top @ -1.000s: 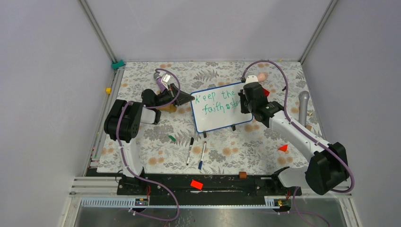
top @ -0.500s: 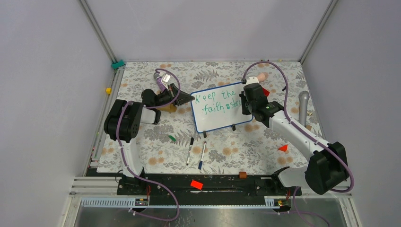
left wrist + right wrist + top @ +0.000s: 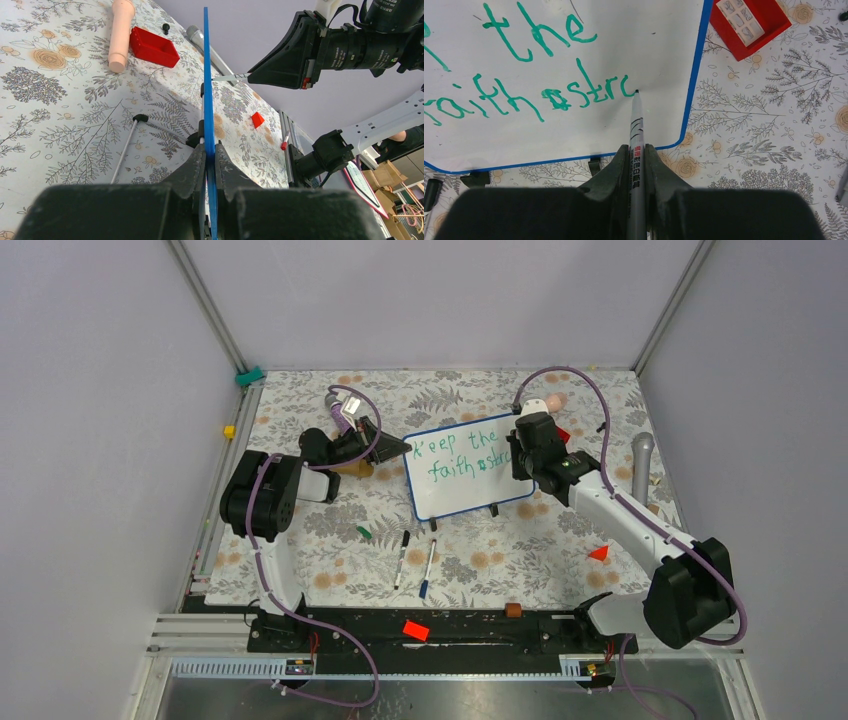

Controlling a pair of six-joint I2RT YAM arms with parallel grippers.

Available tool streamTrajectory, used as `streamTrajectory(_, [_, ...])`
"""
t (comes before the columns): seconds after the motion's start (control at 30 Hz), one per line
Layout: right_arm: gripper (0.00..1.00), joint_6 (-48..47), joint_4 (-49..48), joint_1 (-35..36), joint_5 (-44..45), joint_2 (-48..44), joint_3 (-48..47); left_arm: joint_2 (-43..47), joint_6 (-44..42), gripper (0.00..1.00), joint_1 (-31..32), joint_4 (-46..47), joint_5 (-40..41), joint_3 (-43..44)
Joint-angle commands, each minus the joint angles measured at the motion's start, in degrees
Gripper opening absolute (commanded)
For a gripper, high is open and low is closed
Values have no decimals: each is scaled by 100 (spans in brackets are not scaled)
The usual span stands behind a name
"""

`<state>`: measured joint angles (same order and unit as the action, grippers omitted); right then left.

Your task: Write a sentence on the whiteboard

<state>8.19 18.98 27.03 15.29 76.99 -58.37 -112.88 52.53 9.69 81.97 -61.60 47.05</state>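
"Whiteboard [image 3: 465, 495] first: which pincer is gripping it?"

"The left pincer [image 3: 210, 150] is clamping shut on the thin blue rim at its left edge. In the left wrist view the board is running edge-on between the two fingers. That arm is reaching in from the left with its elbow folded and its wrist lying low over the bench [image 3: 330, 530]."

"And the right arm?"

"It is stretching diagonally from its base towards the board's right end, with the wrist bending down at the face. The right pincer [image 3: 636, 150] is squeezing a marker [image 3: 636, 122], whose barrel is pointing straight out between the fingers. The tip is touching the white surface just right of the last letter."

"What is the sentence [image 3: 524, 95] showing?"

"It is reading in green over two lines: 'Keep the' above, then 'faith', a scribbled blot and 'strc'."

"Where is the board sitting?"

"It is standing on its short black feet mid-bench, between the arms, its face tilting up toward the overhead camera. A red tray [image 3: 749, 22] and a peach cylinder [image 3: 120, 30] are lying just beyond its far right corner, and two loose markers [image 3: 402, 558] are lying in front of it."
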Motion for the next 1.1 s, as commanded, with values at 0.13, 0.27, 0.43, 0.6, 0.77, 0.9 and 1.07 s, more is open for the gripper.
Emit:
streamTrajectory(0.13, [0,-28,-410,-48,-178,-19,-282,121,-305,0,78,256,-436,6])
streamTrajectory(0.27, [0,-29,-412,-48,-267,28,-354,123,-305,0,79,258,-432,6])
streamTrajectory(0.43, [0,-39,-458,-48,-290,15,-383,124,-305,0,74,258,-436,6])
streamTrajectory(0.6, [0,-37,-400,-48,-314,65,-410,125,-305,0,76,258,-432,6])
streamTrajectory(0.77, [0,-24,-318,-48,-236,-84,-298,124,-304,0,76,258,-437,6])
streamTrajectory(0.9, [0,5,-309,-50,-146,-521,-102,119,-305,0,72,258,-434,5])
streamTrajectory(1.07, [0,25,-292,-81,-78,-737,44,139,-314,0,74,258,-434,-10])
